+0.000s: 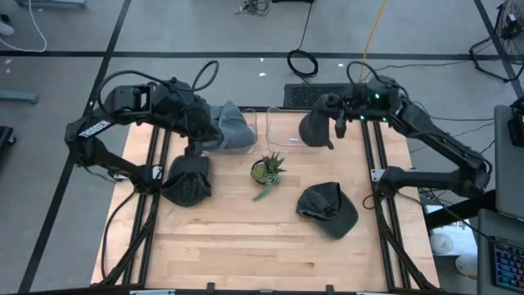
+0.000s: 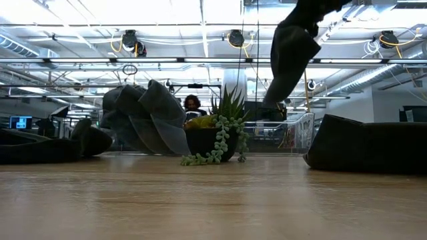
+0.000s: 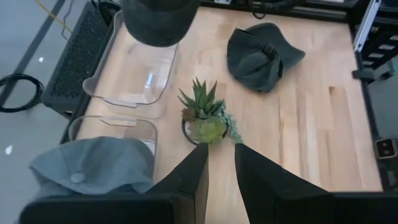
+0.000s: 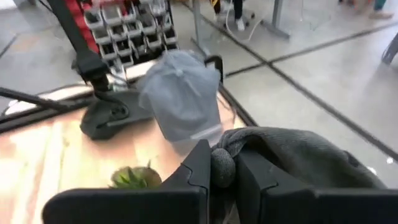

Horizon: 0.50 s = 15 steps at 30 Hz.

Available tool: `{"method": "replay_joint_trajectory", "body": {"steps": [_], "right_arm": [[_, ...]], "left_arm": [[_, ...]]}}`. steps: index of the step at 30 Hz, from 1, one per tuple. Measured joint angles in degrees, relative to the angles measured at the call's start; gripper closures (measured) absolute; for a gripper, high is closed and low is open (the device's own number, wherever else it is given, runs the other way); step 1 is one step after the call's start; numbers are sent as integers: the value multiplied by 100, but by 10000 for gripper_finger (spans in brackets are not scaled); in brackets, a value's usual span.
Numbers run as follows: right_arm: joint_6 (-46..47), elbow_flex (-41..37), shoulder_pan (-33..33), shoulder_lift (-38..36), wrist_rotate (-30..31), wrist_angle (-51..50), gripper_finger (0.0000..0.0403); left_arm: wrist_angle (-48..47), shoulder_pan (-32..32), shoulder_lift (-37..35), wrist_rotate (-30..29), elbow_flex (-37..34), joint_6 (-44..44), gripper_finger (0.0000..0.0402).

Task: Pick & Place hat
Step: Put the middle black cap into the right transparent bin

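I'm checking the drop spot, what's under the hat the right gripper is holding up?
Under the dark hat pinched in the right gripper sits an empty clear bin. The hat covers the bin's far end, so that part can't be seen.

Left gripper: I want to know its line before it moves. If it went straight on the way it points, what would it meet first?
Judging by its wrist view, the left gripper points down at the potted succulent, so it would likely meet the plant first; depth is unclear.
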Motion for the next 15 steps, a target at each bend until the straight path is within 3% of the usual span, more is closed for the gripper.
{"method": "replay_joint_trajectory", "body": {"steps": [10,15], "right_arm": [[-1074,1236,-1057,1014,-435,-1434,378],[-1147,1340,-1186,1288,-573,-1667,378]], "left_arm": [[677,5,-340,34,-668,-112,316],[737,7,-391,33,-706,-138,316]]}}
